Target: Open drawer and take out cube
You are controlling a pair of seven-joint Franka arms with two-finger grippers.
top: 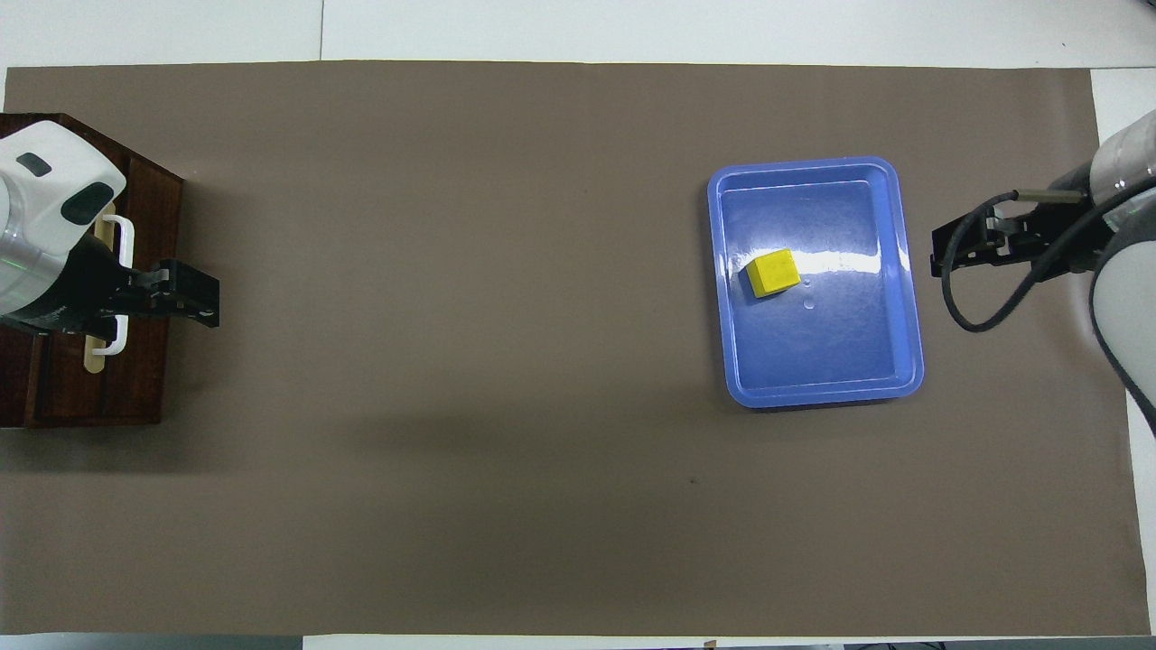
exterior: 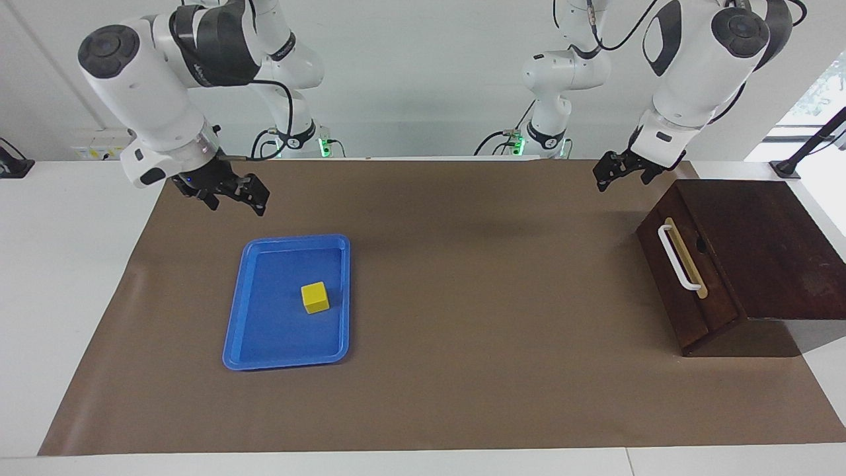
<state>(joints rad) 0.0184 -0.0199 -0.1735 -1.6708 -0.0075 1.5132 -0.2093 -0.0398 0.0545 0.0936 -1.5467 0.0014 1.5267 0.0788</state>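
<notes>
The counter [exterior: 79, 277] is white and covered almost wholly by a brown mat [exterior: 462, 297]. At the left arm's end of the mat stands the drawer [exterior: 740, 258], dark-brown and shut, its front turned toward the middle of the counter. A white handle [exterior: 679, 258] runs along a tan strip on that front.

Toward the right arm's end lies a blue tray [exterior: 286, 302], flat on the mat and well apart from the drawer. The cube [exterior: 315, 297], yellow, sits in the tray near its middle, touching neither wall.

The left end effector [exterior: 618, 173] hangs in the air near the drawer's corner nearest the robots, touching nothing; it is open. The right end effector [exterior: 241, 192] hangs over the mat just beside the tray's long side away from the drawer. It holds nothing, and it is open too.
</notes>
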